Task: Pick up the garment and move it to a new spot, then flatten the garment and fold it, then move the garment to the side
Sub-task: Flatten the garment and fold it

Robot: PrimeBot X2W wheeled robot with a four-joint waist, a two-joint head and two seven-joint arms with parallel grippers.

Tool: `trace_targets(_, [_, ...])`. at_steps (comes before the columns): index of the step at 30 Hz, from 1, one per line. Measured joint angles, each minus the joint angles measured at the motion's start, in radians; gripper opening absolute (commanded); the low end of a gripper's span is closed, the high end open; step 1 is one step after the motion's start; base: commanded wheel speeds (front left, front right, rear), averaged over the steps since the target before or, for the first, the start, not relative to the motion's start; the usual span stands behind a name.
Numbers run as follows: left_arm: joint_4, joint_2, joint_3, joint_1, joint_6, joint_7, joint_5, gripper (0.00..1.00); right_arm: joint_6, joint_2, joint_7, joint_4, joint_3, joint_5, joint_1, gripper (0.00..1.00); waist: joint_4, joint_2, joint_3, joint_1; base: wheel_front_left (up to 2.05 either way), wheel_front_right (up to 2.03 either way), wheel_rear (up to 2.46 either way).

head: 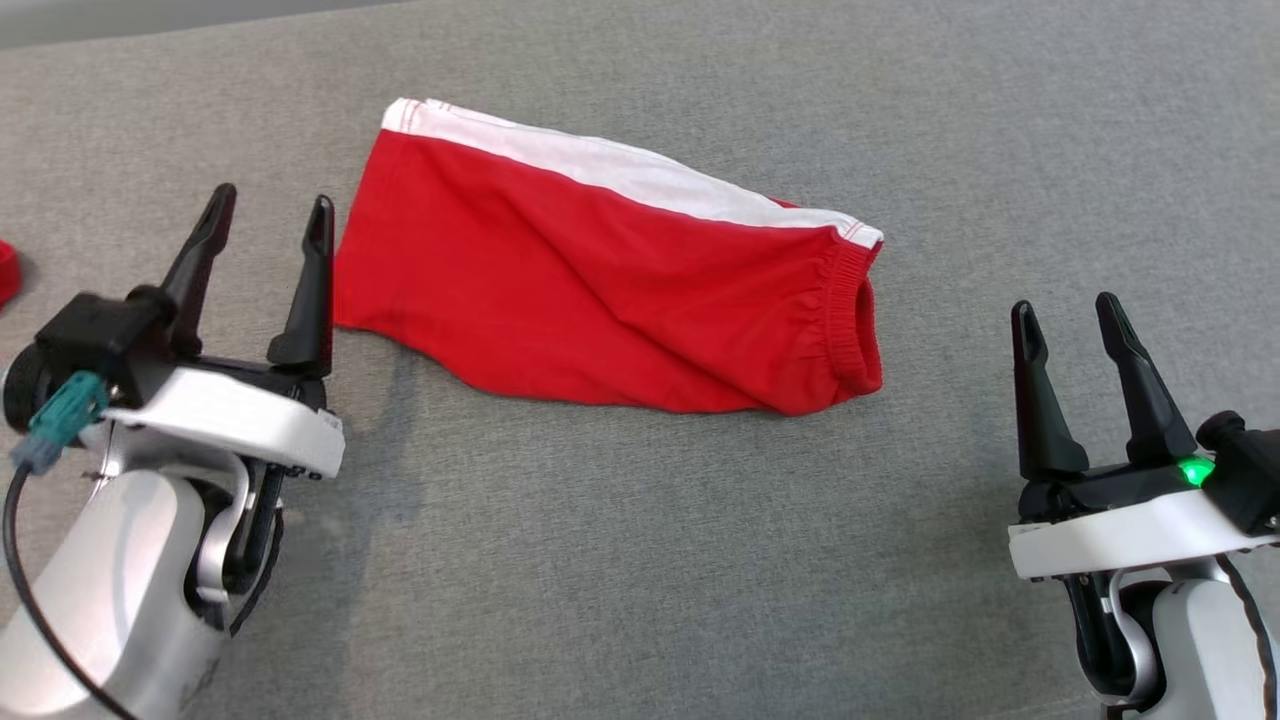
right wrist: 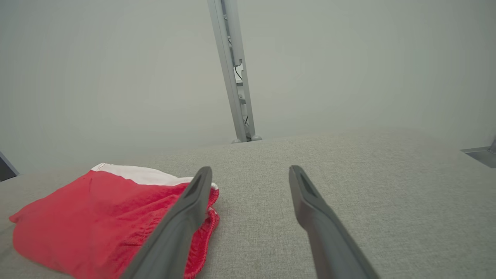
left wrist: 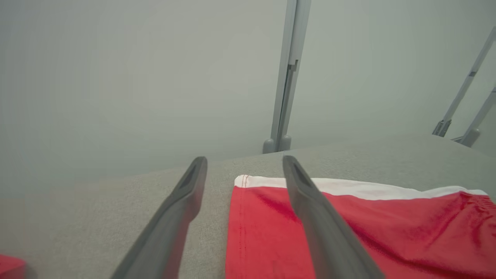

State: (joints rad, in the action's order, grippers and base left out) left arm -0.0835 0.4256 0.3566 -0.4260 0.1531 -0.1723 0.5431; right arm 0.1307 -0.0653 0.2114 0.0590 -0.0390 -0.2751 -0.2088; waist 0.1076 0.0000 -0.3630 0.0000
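Both left end effector [head: 273, 196] and right end effector [head: 1065, 302] gape empty; we may snag one layer of the red-and-white fabric shorts [head: 600, 290].

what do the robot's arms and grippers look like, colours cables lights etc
The left gripper and right gripper each have two long tapering black fingers on a black base over a white wrist plate. The forearms are smooth silver-white shells. A teal plug with a thin black cable sits on the left wrist; a small green light glows on the right.
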Motion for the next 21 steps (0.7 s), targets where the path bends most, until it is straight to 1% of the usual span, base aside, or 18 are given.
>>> trace_targets(5, [-0.173, -0.031, 0.030, -0.078, -0.072, 0.066, 0.053, 1.00, 0.000, 0.004, 0.002, 0.015, -0.013, -0.007, -0.008, 1.00, 0.025, 0.0000, -0.011, 0.0000, 0.00, 0.00, 0.00])
trace_targets(8, [-0.284, -0.044, 0.030, -0.109, -0.111, 0.114, 0.103, 1.00, 0.000, 0.006, 0.006, 0.025, -0.026, -0.016, -0.009, 1.00, 0.039, 0.0000, -0.018, 0.0000, 0.00, 0.00, 0.00])
trace_targets(12, [-0.382, -0.057, 0.039, -0.130, -0.143, 0.174, 0.140, 1.00, 0.000, 0.008, 0.011, 0.032, -0.033, -0.026, -0.013, 1.00, 0.049, 0.0000, -0.027, 0.0000, 0.00, 0.00, 0.00])
trace_targets(17, [-0.458, -0.064, 0.046, -0.149, -0.163, 0.222, 0.167, 1.00, 0.000, 0.010, 0.015, 0.044, -0.035, -0.033, -0.015, 1.00, 0.051, 0.0000, -0.037, 0.0000, 0.00, 0.00, 0.00])
trace_targets(20, [-0.494, -0.074, 0.052, -0.174, -0.195, 0.257, 0.196, 1.00, 0.000, 0.011, 0.018, 0.049, -0.041, -0.039, -0.023, 1.00, 0.051, 0.0000, -0.039, 0.0000, 0.00, 0.00, 0.00])
trace_targets(21, [-0.499, -0.076, 0.051, -0.177, -0.198, 0.257, 0.201, 0.77, 0.000, 0.011, 0.019, 0.050, -0.043, -0.041, -0.025, 1.00, 0.052, 0.0000, -0.040, 0.0000, 0.00, 0.00, 0.00])
